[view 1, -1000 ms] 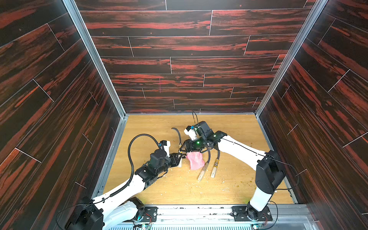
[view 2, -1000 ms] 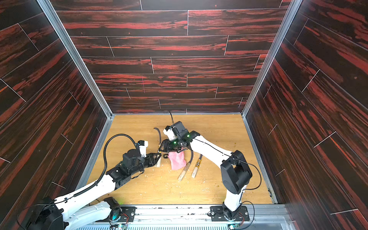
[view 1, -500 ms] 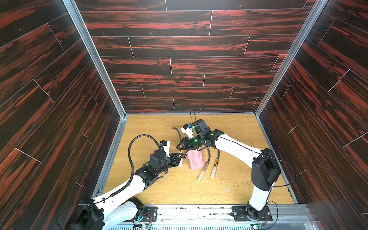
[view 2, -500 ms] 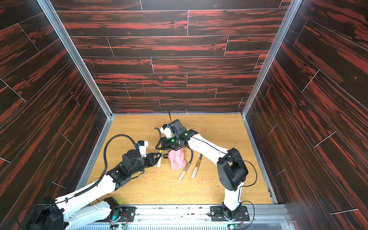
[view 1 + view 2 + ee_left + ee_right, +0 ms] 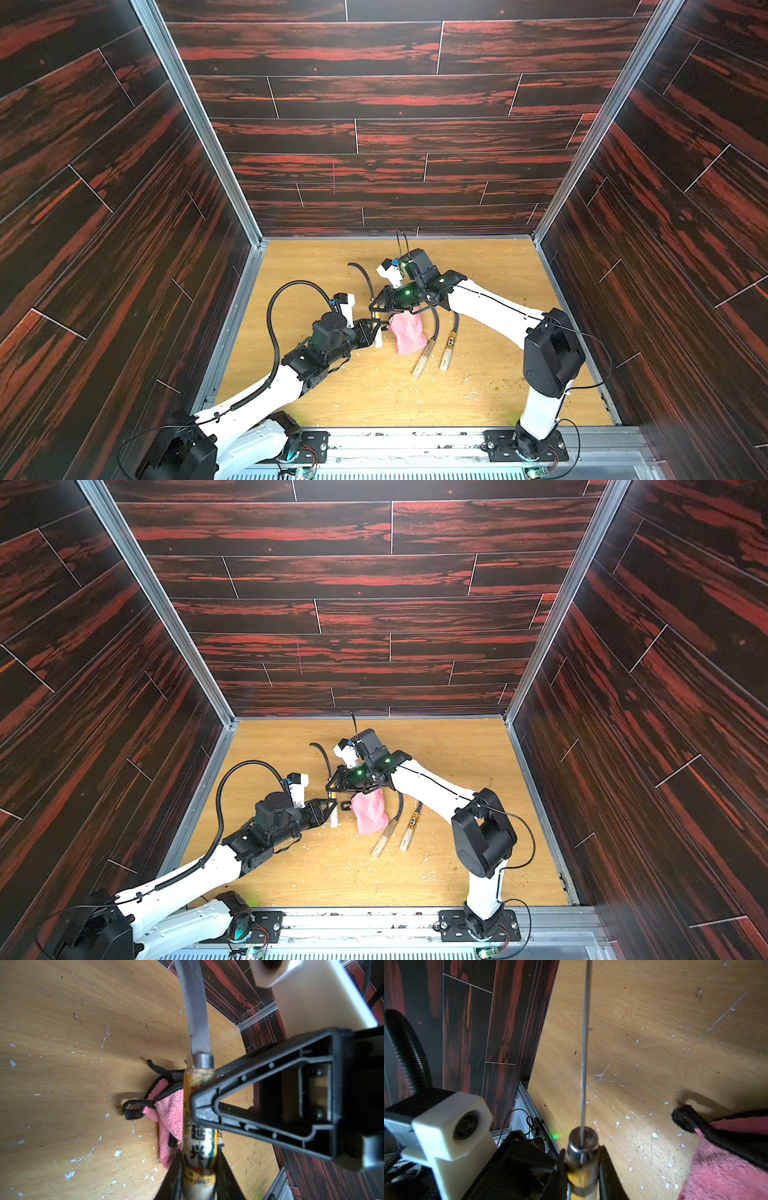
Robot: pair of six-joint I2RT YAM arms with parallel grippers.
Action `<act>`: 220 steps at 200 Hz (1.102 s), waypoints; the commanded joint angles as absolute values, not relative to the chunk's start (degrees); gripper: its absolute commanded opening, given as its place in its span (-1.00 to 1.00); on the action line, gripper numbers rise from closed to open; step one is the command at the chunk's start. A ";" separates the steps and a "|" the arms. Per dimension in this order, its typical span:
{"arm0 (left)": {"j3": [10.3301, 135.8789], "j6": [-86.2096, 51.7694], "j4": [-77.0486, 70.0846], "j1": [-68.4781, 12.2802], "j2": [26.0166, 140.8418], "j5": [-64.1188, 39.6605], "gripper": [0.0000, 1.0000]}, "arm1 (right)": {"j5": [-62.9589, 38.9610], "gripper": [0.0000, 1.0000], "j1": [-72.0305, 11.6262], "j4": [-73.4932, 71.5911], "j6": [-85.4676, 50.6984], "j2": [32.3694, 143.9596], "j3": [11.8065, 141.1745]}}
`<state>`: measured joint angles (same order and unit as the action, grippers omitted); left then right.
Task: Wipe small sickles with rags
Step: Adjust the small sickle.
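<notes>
Now the right jaws have closed on the neck of the sickle the left jaws grip, probably a handover, and the rag lies unheld mid-frame.

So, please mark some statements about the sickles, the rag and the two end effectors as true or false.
1. The left end effector grips a sickle by its labelled handle. True.
2. The right end effector holds the pink rag. False: the rag lies on the table; this end effector pinches the same sickle's neck.
3. A plain-handled sickle and a banded sickle lie on the table by the rag. True.
4. The rag's loop is white. False: it is black.
</notes>
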<state>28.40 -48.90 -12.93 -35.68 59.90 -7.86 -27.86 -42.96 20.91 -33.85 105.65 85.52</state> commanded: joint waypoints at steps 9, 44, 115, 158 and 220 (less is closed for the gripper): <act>29.47 -48.50 -11.88 -35.85 59.97 -8.08 -0.38 | -28.12 -0.93 -42.92 15.32 -36.86 105.04 84.25; 30.12 -49.13 -12.88 -36.08 62.19 -8.45 -0.28 | -28.74 -0.95 -42.99 12.66 -39.46 105.02 84.13; 33.34 -47.65 -11.48 -36.21 64.99 -7.12 -0.31 | -28.75 -0.95 -43.08 13.62 -39.20 104.04 83.68; 34.45 -47.46 -11.58 -36.21 66.92 -7.92 -0.71 | -29.00 -0.95 -43.37 13.21 -39.62 103.82 83.21; 32.46 -47.74 -12.39 -36.14 64.78 -7.22 -1.00 | -25.25 -0.28 -43.23 17.39 -37.12 102.83 83.41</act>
